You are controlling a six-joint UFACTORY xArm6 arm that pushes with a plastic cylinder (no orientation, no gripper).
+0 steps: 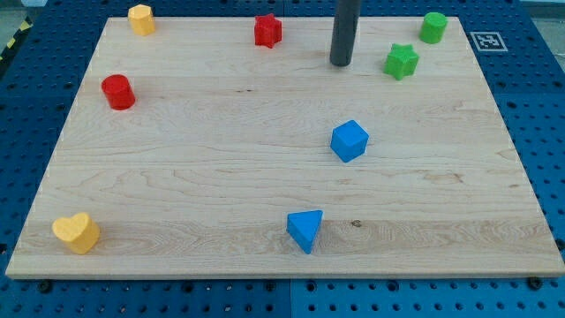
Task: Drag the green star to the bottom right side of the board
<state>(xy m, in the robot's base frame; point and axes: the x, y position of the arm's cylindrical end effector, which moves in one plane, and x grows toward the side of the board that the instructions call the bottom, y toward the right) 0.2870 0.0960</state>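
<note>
The green star (402, 61) lies near the view's top right on the wooden board (221, 177). My tip (341, 64) is the lower end of a dark rod coming down from the view's top. It stands to the left of the green star with a gap between them, and to the right of the red star (267, 31). A green cylinder (433, 27) sits above and right of the green star.
A blue cube-like block (350, 140) lies right of centre. A blue triangular block (305, 230) sits near the bottom edge. A red cylinder (117, 92) is at the left, a yellow block (141, 18) at the top left, a yellow heart (76, 232) at the bottom left.
</note>
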